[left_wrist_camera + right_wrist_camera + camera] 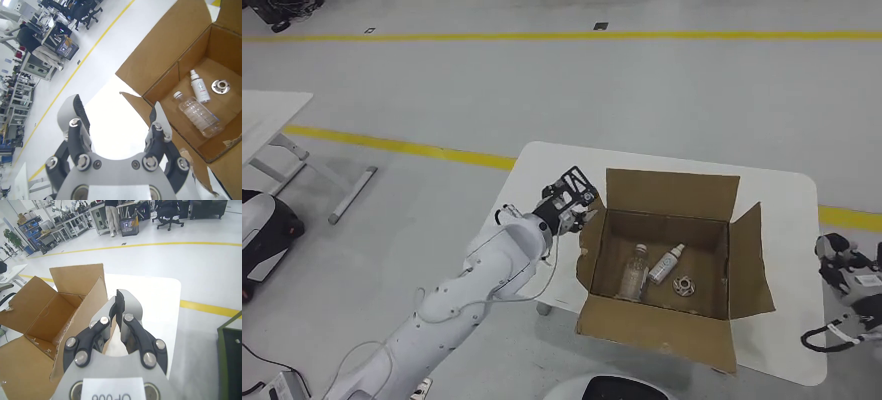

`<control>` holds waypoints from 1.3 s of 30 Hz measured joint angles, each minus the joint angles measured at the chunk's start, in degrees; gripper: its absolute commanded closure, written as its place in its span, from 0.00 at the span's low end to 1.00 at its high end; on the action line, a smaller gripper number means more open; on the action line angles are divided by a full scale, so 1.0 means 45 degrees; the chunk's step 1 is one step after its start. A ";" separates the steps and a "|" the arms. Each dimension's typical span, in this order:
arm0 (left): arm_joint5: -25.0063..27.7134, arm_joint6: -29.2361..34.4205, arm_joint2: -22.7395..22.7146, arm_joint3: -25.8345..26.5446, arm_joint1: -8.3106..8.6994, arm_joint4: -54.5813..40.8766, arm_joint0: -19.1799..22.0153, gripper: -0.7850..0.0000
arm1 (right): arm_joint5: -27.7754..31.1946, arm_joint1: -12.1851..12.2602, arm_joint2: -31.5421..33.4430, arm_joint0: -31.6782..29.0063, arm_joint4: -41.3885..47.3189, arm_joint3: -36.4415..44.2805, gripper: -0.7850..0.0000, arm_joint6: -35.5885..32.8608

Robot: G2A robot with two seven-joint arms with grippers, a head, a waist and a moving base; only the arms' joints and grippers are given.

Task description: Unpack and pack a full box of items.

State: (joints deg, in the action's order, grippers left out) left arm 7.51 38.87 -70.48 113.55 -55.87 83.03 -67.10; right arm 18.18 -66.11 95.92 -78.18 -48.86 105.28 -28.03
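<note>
The box (657,325) stands open on the table (782,200), flaps splayed, with three things lying on its floor: a clear bottle (634,270) on its side, a spray bottle (667,262) just beside it and also lying down, and a small metal flange (683,286) a little apart from both. The clear bottle looks the likeliest trouble. It is round, smooth and lying flat, so a grip that lands off its middle could squeeze it out sideways or set it rolling into the spray bottle, and the two lie close enough that a finger going down between them may shove one while taking the other. The flange sits flat and low, leaving little for the fingers to get under. The box walls are deep, so a slanted reach risks catching cardboard before reaching anything. The left gripper (115,100) hangs at the box's left flap (592,235), its fingers spread wide and holding nothing, with one finger (157,117) close over the box's edge. From there a careless move inward could hook the flap and drag or tilt the light box, which appears to stand near the table's front edge. The right gripper (117,296) is beside the right flap with its fingers pressed together on nothing, so it is not steadying the box should it slide.
</note>
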 measured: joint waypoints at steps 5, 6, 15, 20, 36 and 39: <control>-0.0469 0.0778 -0.0216 -0.0203 -0.0032 0.0455 -0.0465 1.00 | 0.0124 -0.0066 -0.0962 0.0385 0.0421 -0.0545 1.00 0.0081; -0.0524 0.0906 -0.0232 -0.0250 -0.0054 0.0305 -0.0483 1.00 | 0.0186 -0.0078 -0.1172 0.0463 0.0439 -0.0567 1.00 0.0067; -0.0502 0.1868 -0.0104 -0.0818 -0.0257 -0.0549 -0.0064 1.00 | 0.0686 -0.0193 -0.3457 0.1218 -0.0212 -0.0789 1.00 -0.0726; 0.0247 0.1958 -0.0026 -0.1187 -0.0341 -0.1349 0.0275 1.00 | 0.0885 -0.0286 -0.4731 0.1862 -0.0710 -0.1598 1.00 -0.1277; 0.3999 0.1950 0.1165 -0.1543 -0.0584 -0.3442 0.1780 1.00 | -0.1044 -0.0340 -0.5035 0.2455 -0.0952 -0.1812 1.00 -0.2305; 0.4486 0.1892 0.1506 -0.1481 -0.0642 -0.3541 0.2083 1.00 | -0.1375 -0.0258 -0.4287 0.2149 -0.0636 -0.1192 1.00 -0.2073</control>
State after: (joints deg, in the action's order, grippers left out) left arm 27.70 47.38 -63.71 106.88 -58.76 67.09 -57.73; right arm 11.99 -67.27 76.63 -68.51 -51.72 99.92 -37.36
